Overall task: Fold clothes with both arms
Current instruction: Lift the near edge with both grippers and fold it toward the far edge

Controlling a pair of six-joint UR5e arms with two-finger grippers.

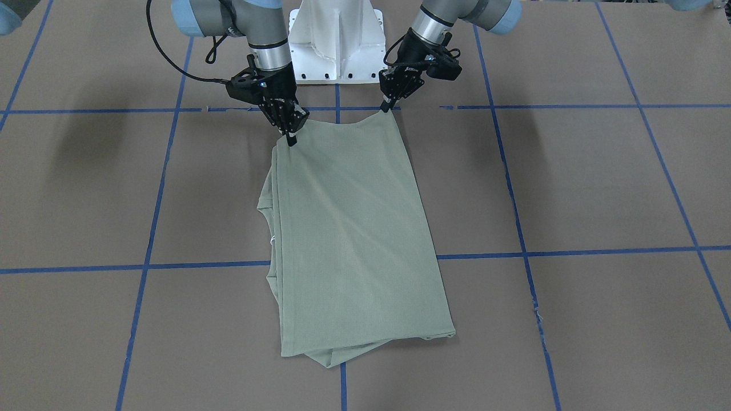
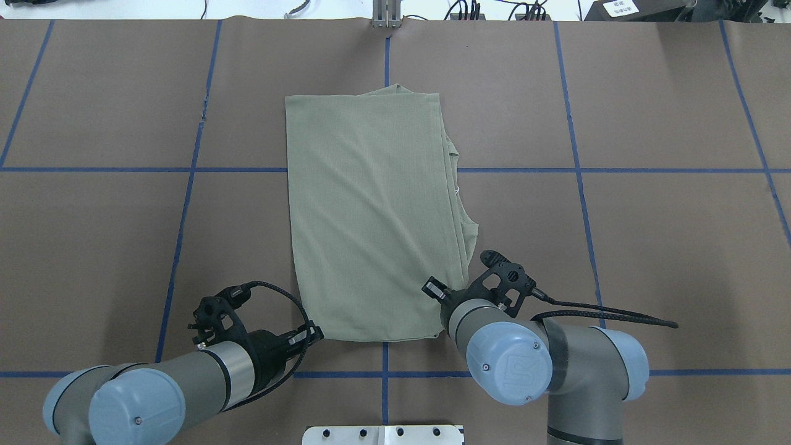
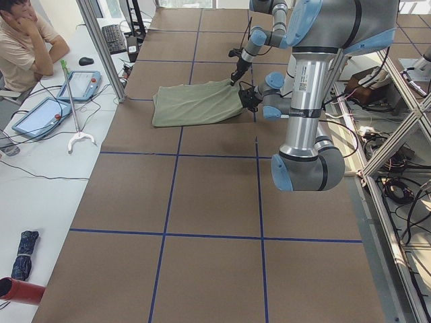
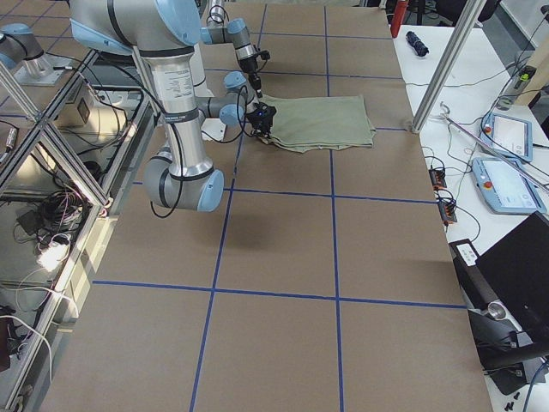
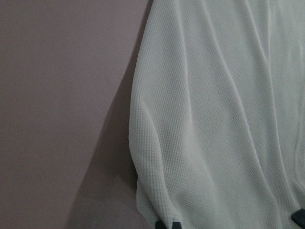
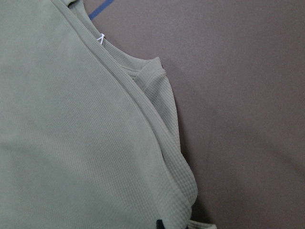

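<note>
The pale sage-green shirt (image 1: pixel 354 228) lies folded lengthwise into a long strip on the brown table (image 1: pixel 571 182), running away from the robot. Its neck edge and white tag string (image 6: pixel 100 38) show along the strip's right side. My left gripper (image 1: pixel 388 107) is shut on the near left corner, which it holds a little above the table. My right gripper (image 1: pixel 291 138) is shut on the near right corner. The hem between the two corners sags slightly. From overhead the left gripper (image 2: pixel 314 334) and right gripper (image 2: pixel 434 289) sit at the near end of the shirt (image 2: pixel 371 216).
Blue tape lines (image 2: pixel 185 204) mark a grid on the table. The white pedestal base (image 1: pixel 336 40) stands between the arms. A person (image 3: pixel 27 40) sits at a side bench with tablets (image 3: pixel 81 84).
</note>
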